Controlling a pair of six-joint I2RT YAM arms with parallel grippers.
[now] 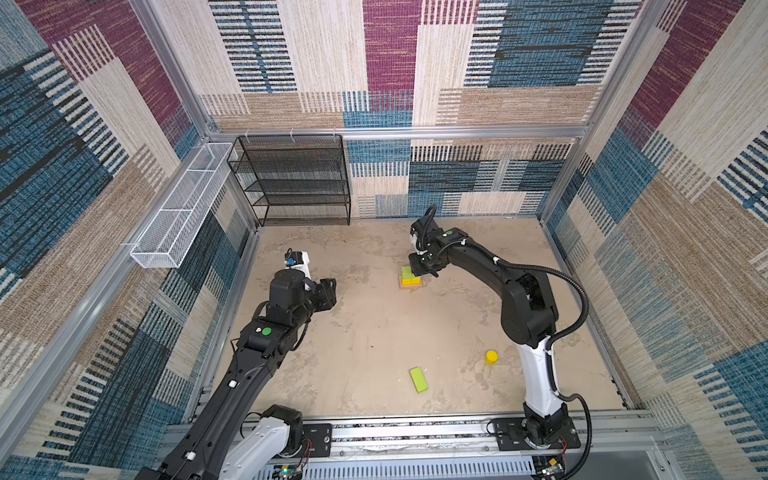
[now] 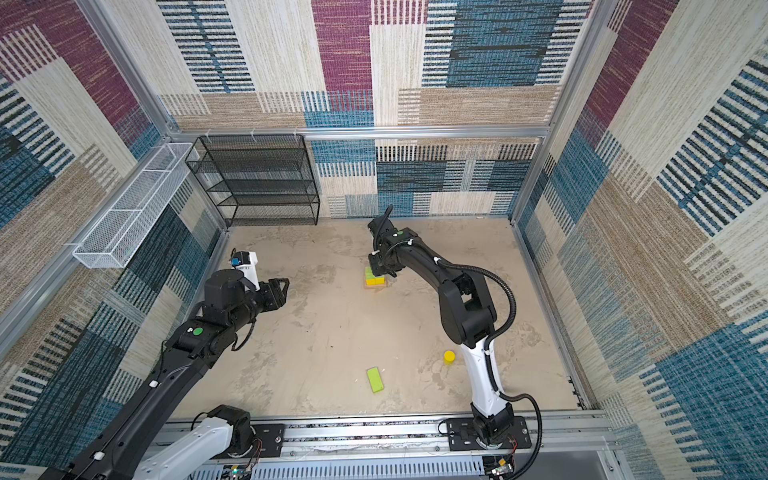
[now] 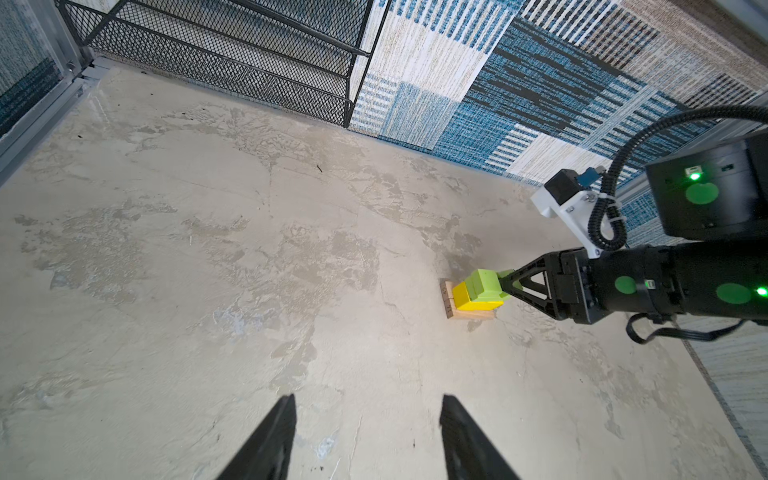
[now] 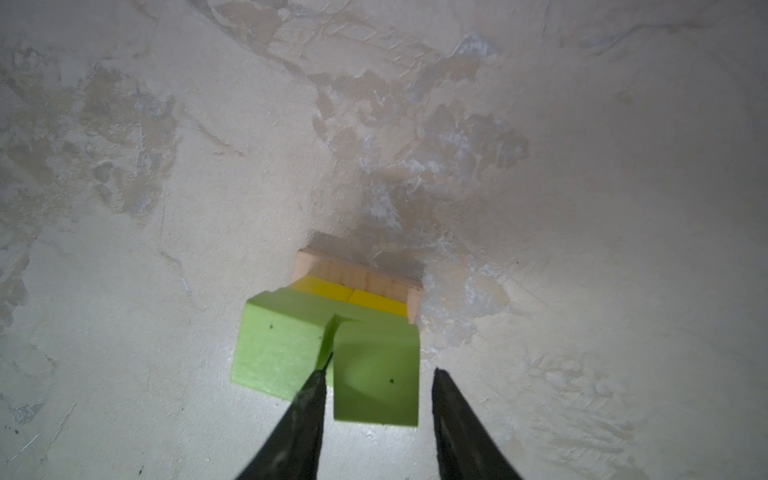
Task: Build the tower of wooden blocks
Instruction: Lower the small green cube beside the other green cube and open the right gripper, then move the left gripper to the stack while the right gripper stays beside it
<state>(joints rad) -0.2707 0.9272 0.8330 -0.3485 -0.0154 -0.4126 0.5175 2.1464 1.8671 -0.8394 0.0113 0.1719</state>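
In a top view the right gripper (image 1: 422, 271) hangs over the tower (image 1: 410, 281), far-centre on the counter (image 1: 374, 332). Left wrist: the left gripper (image 3: 368, 399) stands open and empty. Right wrist: the right gripper (image 4: 379, 370) straddles 1 top green piece (image 4: 374, 399), jaws parted, a gap on 1 side.
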